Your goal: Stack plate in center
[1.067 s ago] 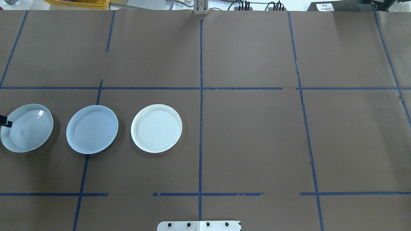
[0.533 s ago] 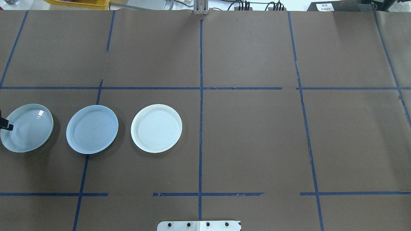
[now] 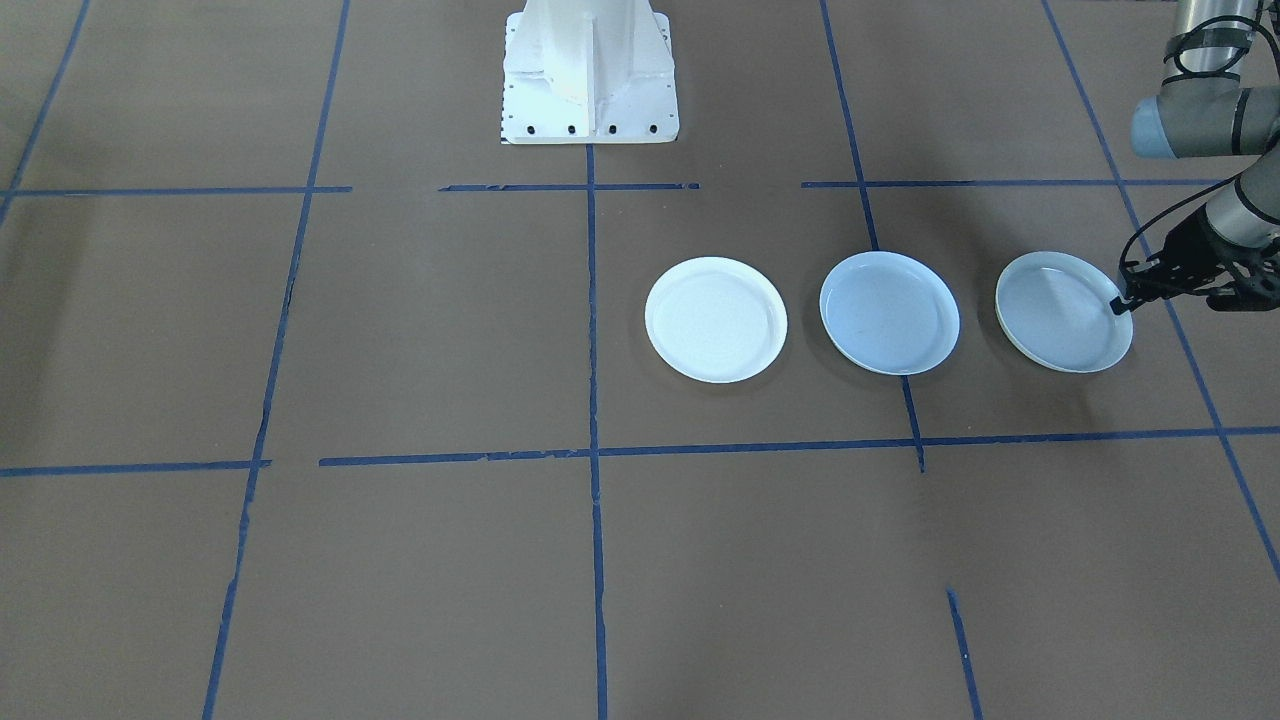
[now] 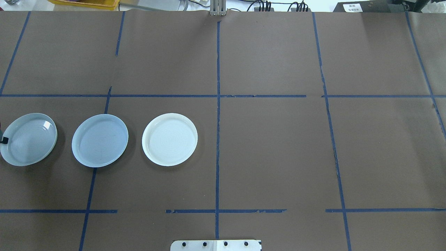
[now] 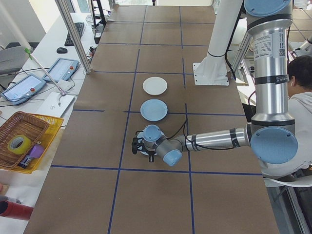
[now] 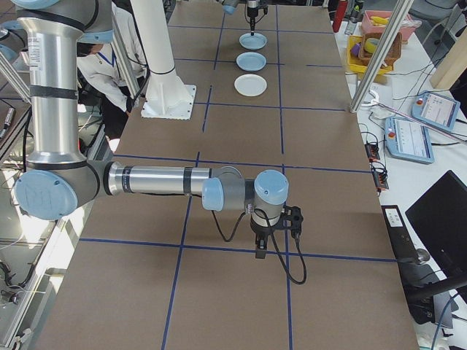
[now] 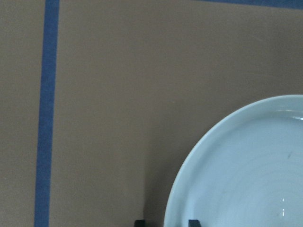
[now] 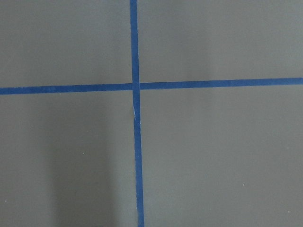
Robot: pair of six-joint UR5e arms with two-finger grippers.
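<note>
Three plates sit in a row on the brown-papered bench (image 4: 271, 139), which is gridded with blue tape (image 4: 218, 104). The centre plate (image 4: 100, 140), smooth and pale blue-grey, lies flat between the white plate (image 4: 169, 139) and the ringed plate (image 4: 28, 139), apart from both. None is stacked on another.

The left gripper (image 3: 1122, 303) is low over the bench at the ringed plate's outer rim, on the side away from the other plates. In the left wrist view its fingertips (image 7: 193, 222) stand spread to either side of that rim, one tip over the paper and the other over the plate's inside; contact with the rim cannot be judged. The overhead view catches only a sliver of it at the frame's left edge.

The right gripper (image 6: 260, 251) hangs over a bare stretch of bench well apart from the plates, above a crossing of tape lines. It shows only in the side view from the robot's right, so whether its fingers are spread or pressed together cannot be told.

Beyond the bench edge a wicker basket (image 5: 22, 139) in a yellow tray holds a roll of tape, and tablets (image 5: 22, 87) lie on a side table. A seated person (image 5: 300, 97) is partly visible behind the left arm.
</note>
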